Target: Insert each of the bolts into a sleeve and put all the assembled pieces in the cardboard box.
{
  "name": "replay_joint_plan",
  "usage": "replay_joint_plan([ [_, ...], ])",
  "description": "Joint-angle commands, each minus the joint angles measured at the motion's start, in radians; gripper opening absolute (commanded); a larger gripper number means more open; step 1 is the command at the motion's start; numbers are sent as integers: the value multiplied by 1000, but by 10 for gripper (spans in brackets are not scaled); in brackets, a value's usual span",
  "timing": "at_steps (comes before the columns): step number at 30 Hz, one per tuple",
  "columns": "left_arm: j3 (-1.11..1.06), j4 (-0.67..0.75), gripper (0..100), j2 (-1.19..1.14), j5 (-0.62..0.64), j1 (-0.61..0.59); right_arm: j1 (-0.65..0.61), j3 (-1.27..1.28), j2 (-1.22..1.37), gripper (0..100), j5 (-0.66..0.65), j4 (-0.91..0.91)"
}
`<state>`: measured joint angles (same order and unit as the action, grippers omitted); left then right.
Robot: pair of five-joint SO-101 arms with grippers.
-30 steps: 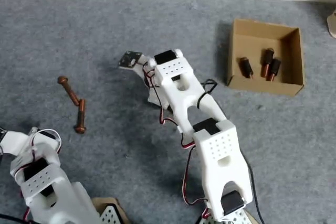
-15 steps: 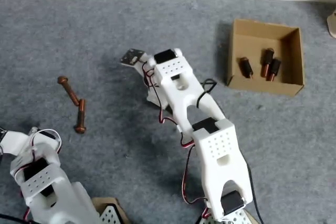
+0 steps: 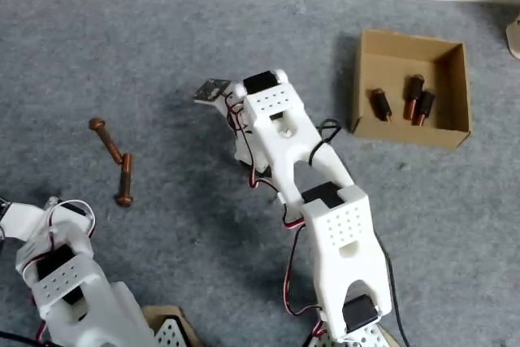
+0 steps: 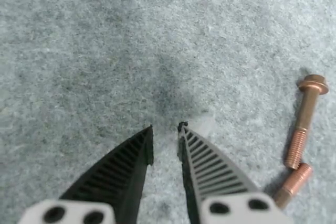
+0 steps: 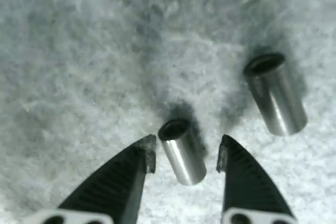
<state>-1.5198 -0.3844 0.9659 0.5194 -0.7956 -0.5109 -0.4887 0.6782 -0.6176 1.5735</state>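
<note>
1. Since a second ago, the right arm (image 3: 280,127) has swung its wrist a little toward the cardboard box (image 3: 410,38). The left arm (image 3: 57,266) and both bolts haven't moved.
2. Right pincer (image 5: 186,153): jaws half open, straddling one sleeve (image 5: 185,160) that lies on the table (image 3: 122,38). There's a gap on each side, so nothing is gripped yet.
3. The second sleeve (image 5: 274,94) lies just beside the first, outside the jaws. Both sleeves sit under the right wrist, between the box and the bolts.
4. Left pincer (image 4: 165,129): open by a narrow slit, holding nothing, hanging over bare table.
5. The first bolt (image 3: 107,140) and the second bolt (image 3: 124,178) lie loose, almost end to end. They're well apart from the box, on the far side of the right arm from it and near the left pincer.
6. Three assembled pieces (image 3: 413,95) already lie inside the box.
7. My read: the small shift was alignment and the sleeve is now centred, so the next step is to close and lift. That leaves two bolt-sleeve pairs to do.
8. Risk: the sleeve is round and smooth, so it could roll or squirt out if the jaws close off-centre.
</note>
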Motion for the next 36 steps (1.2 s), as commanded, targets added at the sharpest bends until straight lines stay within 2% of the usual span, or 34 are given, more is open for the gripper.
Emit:
replay_joint_plan([
  [1,8,17,87,18,-8,-7,13,-28,-71,184,-40,36],
  [9,8,17,87,18,-8,-7,42,1,-67,184,-51,41],
  [11,8,17,87,18,-8,-7,36,56,-68,184,-91,39],
  [22,8,17,87,18,-3,-2,8,203,-71,180,-107,-59],
  [24,10,17,87,18,-3,-2,-4,203,-71,156,-107,-58],
  [27,12,17,87,18,-3,-4,-12,203,-70,0,-106,-61],
  [33,19,17,87,18,-2,-1,4,196,-84,7,-98,-53],
  [36,39,12,87,18,-2,1,18,196,-128,7,-48,-62],
])
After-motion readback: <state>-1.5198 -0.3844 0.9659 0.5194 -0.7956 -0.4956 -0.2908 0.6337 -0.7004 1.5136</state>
